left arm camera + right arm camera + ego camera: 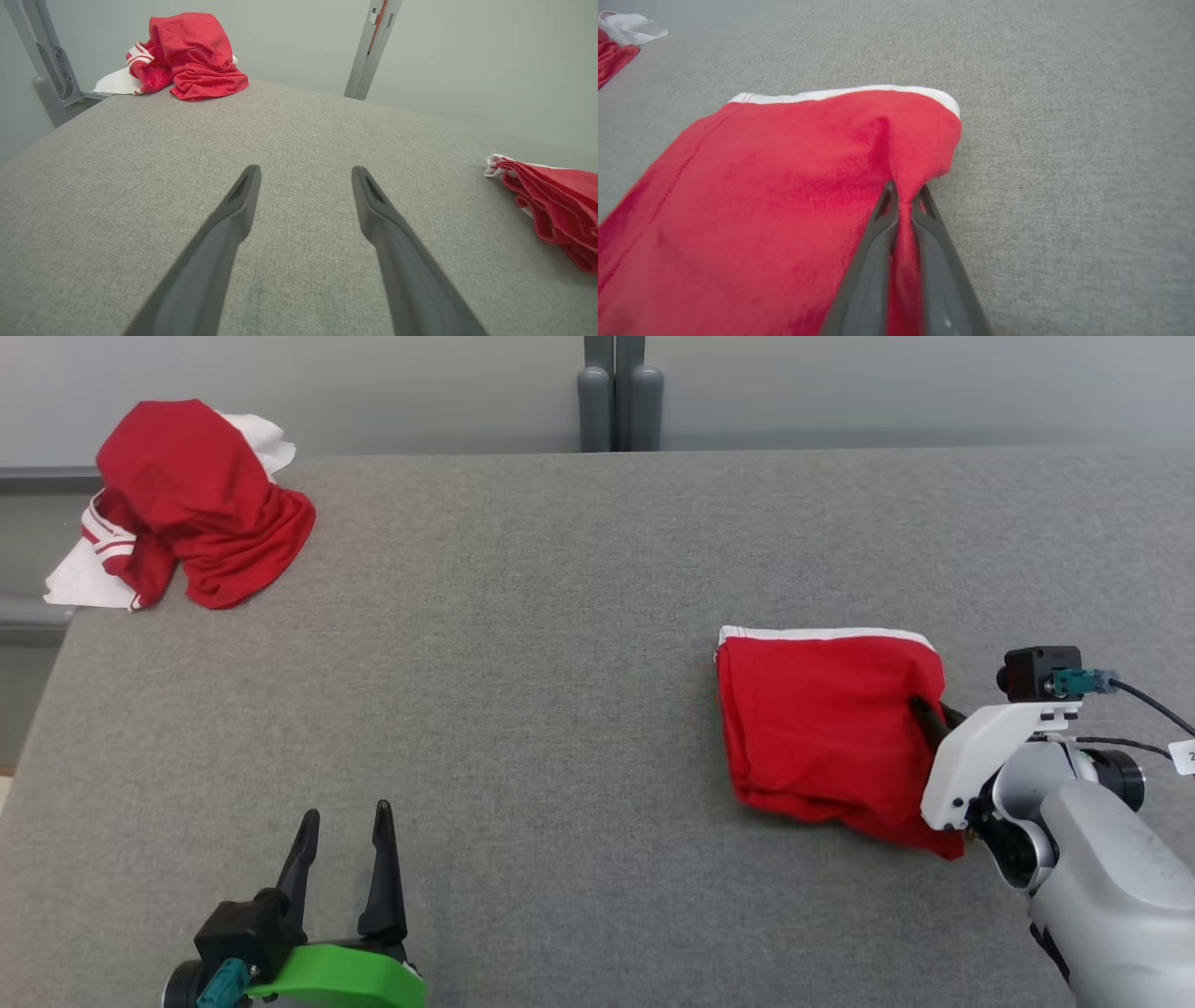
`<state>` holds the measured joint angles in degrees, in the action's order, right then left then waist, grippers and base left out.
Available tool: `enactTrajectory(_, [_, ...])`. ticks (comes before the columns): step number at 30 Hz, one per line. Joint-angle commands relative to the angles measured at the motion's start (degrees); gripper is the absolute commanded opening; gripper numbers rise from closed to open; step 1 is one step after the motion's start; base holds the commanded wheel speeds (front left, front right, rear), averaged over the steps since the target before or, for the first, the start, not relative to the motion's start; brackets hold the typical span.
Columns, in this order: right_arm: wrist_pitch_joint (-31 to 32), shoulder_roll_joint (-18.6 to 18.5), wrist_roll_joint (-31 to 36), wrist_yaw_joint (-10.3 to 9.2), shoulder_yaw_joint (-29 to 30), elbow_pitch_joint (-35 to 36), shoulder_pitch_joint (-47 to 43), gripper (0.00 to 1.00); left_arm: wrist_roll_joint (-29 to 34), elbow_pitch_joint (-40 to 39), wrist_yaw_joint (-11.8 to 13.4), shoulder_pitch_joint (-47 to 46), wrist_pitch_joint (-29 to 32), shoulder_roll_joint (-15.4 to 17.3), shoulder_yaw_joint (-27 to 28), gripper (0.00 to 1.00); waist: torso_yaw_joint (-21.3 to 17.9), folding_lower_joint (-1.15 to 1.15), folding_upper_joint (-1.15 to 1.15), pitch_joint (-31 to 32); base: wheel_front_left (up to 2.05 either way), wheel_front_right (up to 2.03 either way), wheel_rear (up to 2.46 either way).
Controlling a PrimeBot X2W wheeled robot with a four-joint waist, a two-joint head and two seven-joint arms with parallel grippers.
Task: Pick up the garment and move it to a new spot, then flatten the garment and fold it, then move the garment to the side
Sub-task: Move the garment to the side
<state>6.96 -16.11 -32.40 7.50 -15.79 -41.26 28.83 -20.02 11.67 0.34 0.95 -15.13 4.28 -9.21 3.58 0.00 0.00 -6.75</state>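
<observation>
Folded red garment (822,728) is laid on the right half of the grey table (560,663), with its white trim (822,635) along the far edge. It looks compact and several layers thick, so folding is judged done and the shift to the side is judged to be the step in hand. Right gripper (904,198) is clenched on a ridge of fabric at the garment's right edge, just below the trimmed corner. The cloth is bunched up between the fingers. An edge pinch is probably used so the stack can be dragged or lifted in one piece. Whether all layers are caught cannot be told, and slipped lower layers are the risk. Left gripper (345,814) is spread wide and empty, held low at the front left, well apart from the garment, presumably parked clear of the move. A crumpled red-and-white pile (196,504) is left at the far left corner, not involved.
</observation>
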Motion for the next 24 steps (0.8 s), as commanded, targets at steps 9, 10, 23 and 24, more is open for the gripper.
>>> enactTrajectory(9, [-3.88,-2.38,1.0,-0.01,-0.3,-1.61,4.47,0.0,1.25,-0.88,-0.57,-3.28,0.17,1.26,-0.47,1.0,-10.99,0.0,0.0,-4.38,0.0,0.0,0.0])
enactTrajectory(10, [-4.33,-2.46,0.99,-0.01,-0.25,-1.71,4.7,0.0,1.4,-1.01,-0.58,-3.59,0.31,1.42,-0.58,1.0,-12.12,0.0,0.0,-4.84,0.0,0.0,0.0])
enactTrajectory(23, [-9.15,-0.97,1.06,-0.01,-1.4,-5.64,9.44,0.0,3.03,-4.13,-0.45,-7.69,3.31,3.9,-1.81,1.0,-22.89,0.0,0.0,-9.8,0.0,0.0,0.0])
enactTrajectory(24, [-9.4,-0.8,1.08,-0.01,-1.59,-6.19,10.01,0.0,3.06,-4.42,-0.46,-7.82,3.45,4.07,-1.88,1.0,-23.0,0.0,0.0,-10.03,0.0,0.0,0.0])
